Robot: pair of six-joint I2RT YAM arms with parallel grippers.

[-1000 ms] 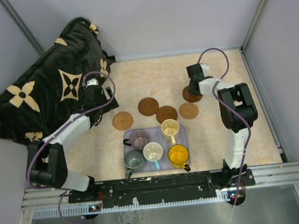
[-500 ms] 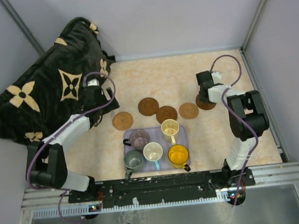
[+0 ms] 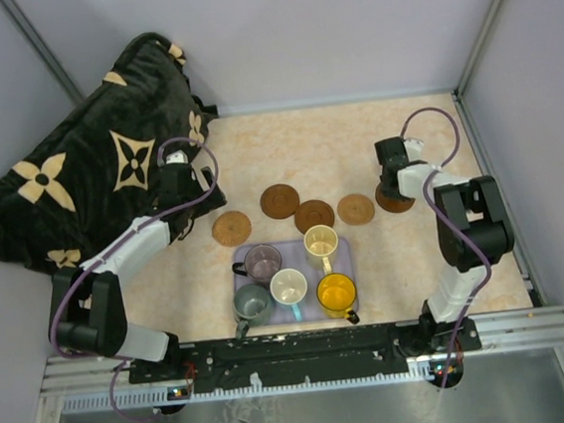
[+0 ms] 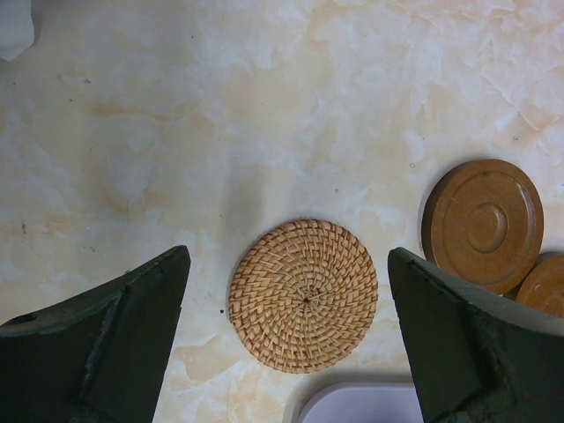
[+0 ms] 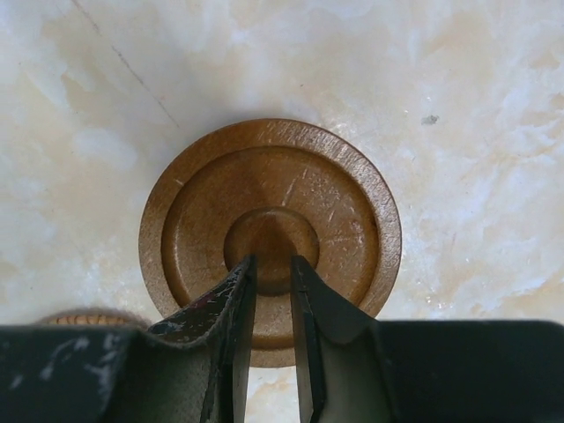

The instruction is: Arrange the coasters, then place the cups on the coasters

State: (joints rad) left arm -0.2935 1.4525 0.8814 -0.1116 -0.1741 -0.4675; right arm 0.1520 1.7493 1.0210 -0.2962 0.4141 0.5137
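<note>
Top external: five coasters (image 3: 314, 214) (two tan), five cups (image 3: 288, 286) on tray (image 3: 345, 265).

Pale marbled counter (image 3: 306, 149) carrying coasters (image 3: 280, 201), a tray (image 3: 291, 251) and a blanket (image 3: 97, 159).
Five round coasters form a loose row across the middle, with a woven coaster (image 3: 232, 227) at the left end and the rightmost coaster (image 5: 344, 203) of dark wood. The lavender tray sits just nearer. The dark flowered blanket covers the far-left corner.

High rear overhead view, two close downward wrist views; woven coaster (image 3: 232, 227) common to overhead and left.
</note>
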